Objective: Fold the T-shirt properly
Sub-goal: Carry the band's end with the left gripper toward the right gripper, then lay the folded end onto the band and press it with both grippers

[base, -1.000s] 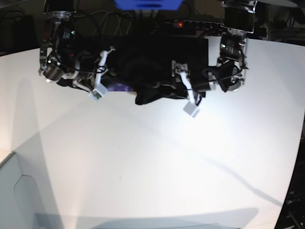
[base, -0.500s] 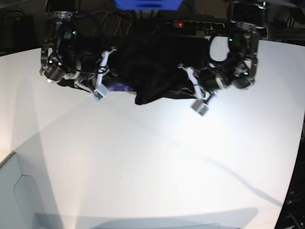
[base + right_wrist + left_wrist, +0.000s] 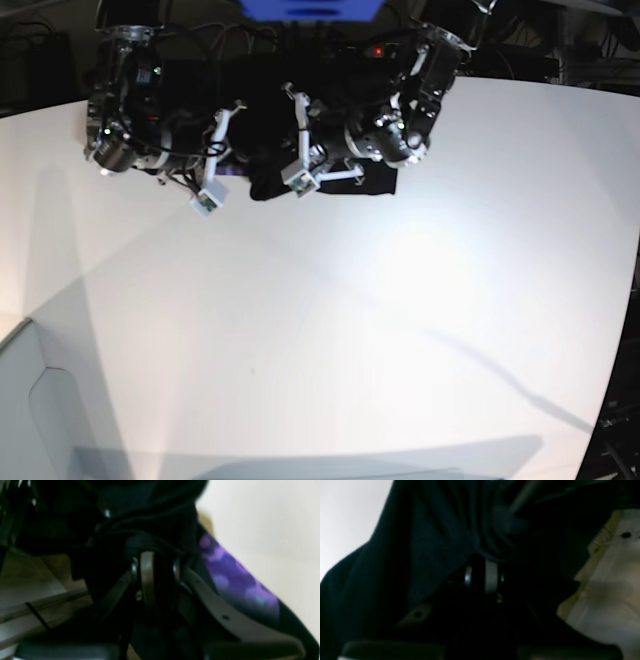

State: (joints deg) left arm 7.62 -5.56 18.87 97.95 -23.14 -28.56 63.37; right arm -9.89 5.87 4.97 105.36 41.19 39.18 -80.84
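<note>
Your left gripper sits near the top centre of the base view, and its wrist view shows the fingers pinched close together with black cloth of the T-shirt bunched right at their tips, so it has hold of the fabric. Your right gripper is in the upper left of the base view, just left of the other one. In its own wrist view the jaws stand only slightly apart, with a dark fold of the shirt gathered over and between them, so it too is clamped on the cloth.

You can see the T-shirt as a crumpled black mass at the top of the base view, at the far edge of the white table, stretched between the two grippers. A strip of purple print shows on the right side of the right wrist view, running diagonally along the edge of the black fabric, with the white table beyond it. In the left wrist view the shirt fills most of the frame, with white table at the upper left.
</note>
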